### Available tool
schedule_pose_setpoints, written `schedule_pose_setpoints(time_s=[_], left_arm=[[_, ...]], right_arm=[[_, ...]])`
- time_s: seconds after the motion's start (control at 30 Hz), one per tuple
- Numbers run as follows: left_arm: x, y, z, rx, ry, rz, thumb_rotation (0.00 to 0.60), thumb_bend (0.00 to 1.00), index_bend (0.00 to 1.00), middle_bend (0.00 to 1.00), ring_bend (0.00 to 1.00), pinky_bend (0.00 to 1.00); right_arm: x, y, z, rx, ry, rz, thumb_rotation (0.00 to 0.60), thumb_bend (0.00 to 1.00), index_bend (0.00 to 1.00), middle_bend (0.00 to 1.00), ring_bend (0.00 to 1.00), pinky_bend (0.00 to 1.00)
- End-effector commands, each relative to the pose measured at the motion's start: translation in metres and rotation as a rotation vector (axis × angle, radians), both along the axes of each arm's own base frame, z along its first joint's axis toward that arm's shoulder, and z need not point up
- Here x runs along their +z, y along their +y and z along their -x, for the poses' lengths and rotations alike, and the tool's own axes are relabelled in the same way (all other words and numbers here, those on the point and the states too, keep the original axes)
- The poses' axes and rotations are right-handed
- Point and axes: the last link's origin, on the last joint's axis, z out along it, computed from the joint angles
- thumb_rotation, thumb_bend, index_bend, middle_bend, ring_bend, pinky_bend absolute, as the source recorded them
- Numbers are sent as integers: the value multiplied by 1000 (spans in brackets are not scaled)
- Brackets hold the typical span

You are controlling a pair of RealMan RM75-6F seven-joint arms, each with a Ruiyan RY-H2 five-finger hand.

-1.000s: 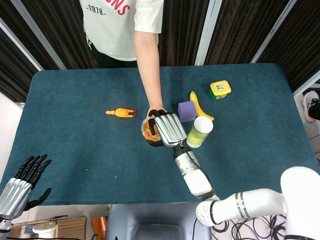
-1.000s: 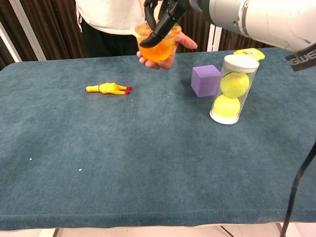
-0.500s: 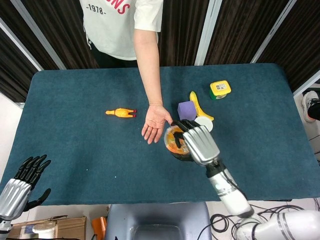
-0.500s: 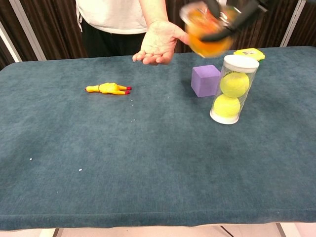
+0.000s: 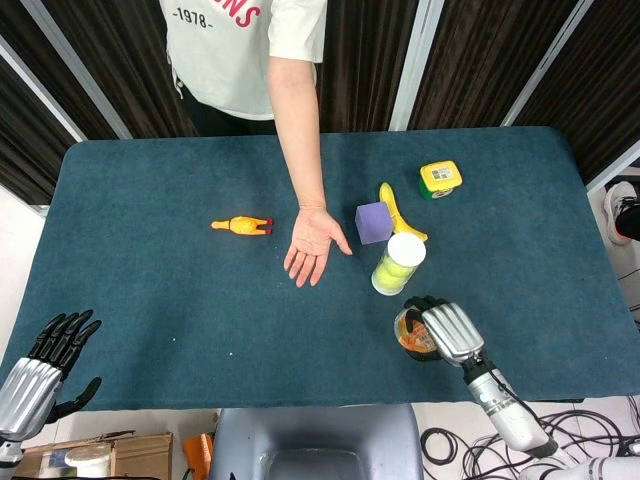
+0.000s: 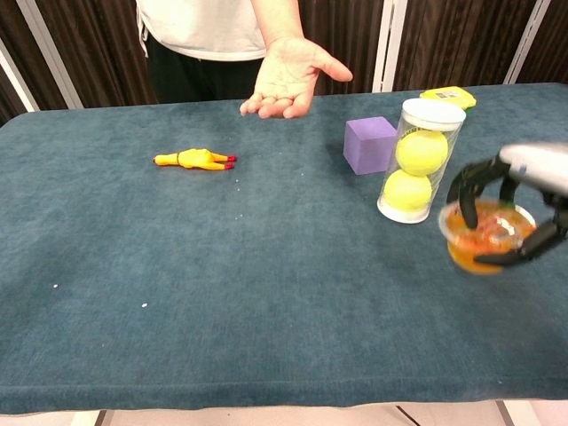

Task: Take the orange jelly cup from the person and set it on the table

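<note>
The orange jelly cup (image 6: 486,240) is a clear cup of orange jelly, held from above by my right hand (image 6: 524,200) near the table's front right, just above or at the cloth. In the head view the cup (image 5: 411,335) shows beside my right hand (image 5: 450,332), in front of the tennis ball tube. The person's open palm (image 5: 312,245) hovers empty over the middle of the table. My left hand (image 5: 45,365) hangs off the front left corner, fingers spread, holding nothing.
A clear tube of tennis balls (image 6: 417,160) stands just left of the cup. Behind it are a purple cube (image 6: 370,144), a banana (image 5: 398,212) and a yellow-lidded jar (image 5: 440,179). A rubber chicken (image 6: 195,160) lies at the left middle of the blue table (image 6: 222,293).
My right hand lifted the cup off the person's palm, carried it right past the tube, and lowered it toward the front right of the table. The person's hand stays out, empty.
</note>
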Motion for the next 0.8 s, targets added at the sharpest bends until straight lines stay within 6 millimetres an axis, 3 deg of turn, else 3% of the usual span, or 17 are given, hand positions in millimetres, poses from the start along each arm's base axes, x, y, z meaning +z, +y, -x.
schedule_pose_setpoints(time_s=[0.03, 0.13, 0.4, 0.5, 0.67, 0.8], left_arm=[[-1, 0, 0, 0, 2, 5, 600, 370, 0, 0, 0, 64], [-2, 0, 0, -1, 7, 12, 600, 370, 0, 0, 0, 64], [-4, 0, 0, 1, 14, 16, 600, 370, 0, 0, 0, 63], [-2, -2, -1, 3, 10, 1, 600, 369, 0, 0, 0, 63], [1, -2, 0, 9, 6, -12, 600, 370, 0, 0, 0, 63], [2, -1, 1, 15, 4, -20, 600, 369, 0, 0, 0, 64]], right_arm=[[-13, 7, 14, -56, 32, -101, 600, 145, 10, 104, 84, 430], [-8, 12, 20, -69, 62, -132, 600, 144, 0, 9, 6, 363], [20, 32, 24, -67, 103, -156, 600, 145, 0, 0, 0, 295], [72, 55, 24, -50, 95, -45, 600, 144, 0, 0, 0, 245], [131, 91, 42, -93, 133, 182, 600, 143, 0, 0, 0, 160], [158, 121, 67, -178, 131, 397, 600, 143, 0, 0, 0, 78]])
